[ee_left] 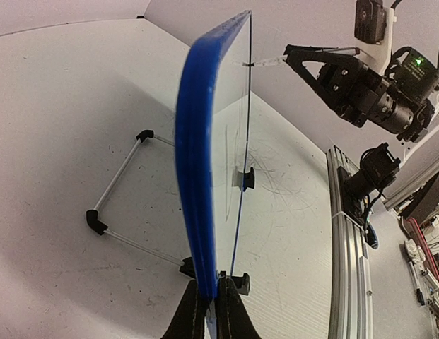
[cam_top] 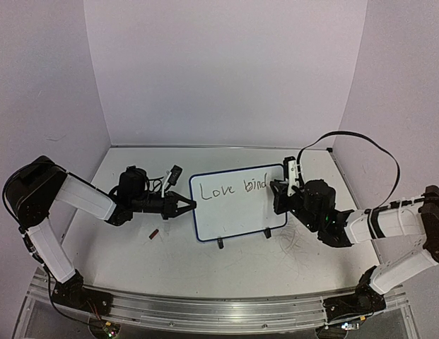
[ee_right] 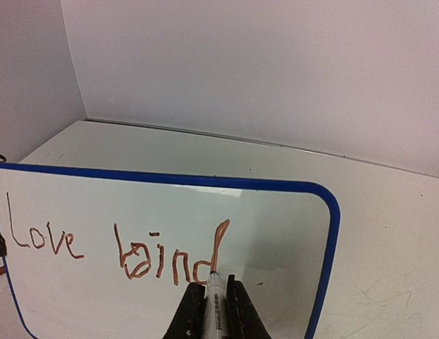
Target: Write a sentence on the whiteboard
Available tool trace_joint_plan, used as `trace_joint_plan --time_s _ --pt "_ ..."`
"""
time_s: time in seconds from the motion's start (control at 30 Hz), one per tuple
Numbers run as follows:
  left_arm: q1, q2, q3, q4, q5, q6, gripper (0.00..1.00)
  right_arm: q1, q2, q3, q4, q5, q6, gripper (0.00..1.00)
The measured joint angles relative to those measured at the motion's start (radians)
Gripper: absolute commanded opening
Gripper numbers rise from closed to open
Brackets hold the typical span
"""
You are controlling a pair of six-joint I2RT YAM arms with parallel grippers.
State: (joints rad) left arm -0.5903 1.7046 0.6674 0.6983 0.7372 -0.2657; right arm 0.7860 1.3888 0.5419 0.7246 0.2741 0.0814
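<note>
- Scuffed white table (cam_top: 205, 261) carries the whiteboard (cam_top: 237, 215), a glossy blue-rimmed rounded rectangle, upright at centre.
- Left gripper (cam_top: 191, 205) pinches its left edge.
- Right gripper (cam_top: 276, 188) clamps a slim marker (ee_right: 215, 300), tip on the board.
- The sentence (cam_top: 237, 186), thin strokes, reads "Love bind".

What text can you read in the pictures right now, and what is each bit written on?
"Love": handwritten on the whiteboard, left side.
"bind": handwritten on the same board, right of the first word.
Marker barrel print: too small to read.
No other text is readable.
</note>
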Motion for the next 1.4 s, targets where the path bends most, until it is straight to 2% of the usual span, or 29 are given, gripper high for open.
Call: trace_joint_plan --time_s 0.47,1.4 --pt "0.000 0.000 0.000 0.000 0.000 0.004 0.00 -0.006 -0.092 -0.030 -0.035 0.000 0.014 0.00" --pt "0.000 0.000 0.000 -0.001 0.000 0.004 0.00 -0.013 -0.021 -0.007 0.012 0.035 -0.015 0.00"
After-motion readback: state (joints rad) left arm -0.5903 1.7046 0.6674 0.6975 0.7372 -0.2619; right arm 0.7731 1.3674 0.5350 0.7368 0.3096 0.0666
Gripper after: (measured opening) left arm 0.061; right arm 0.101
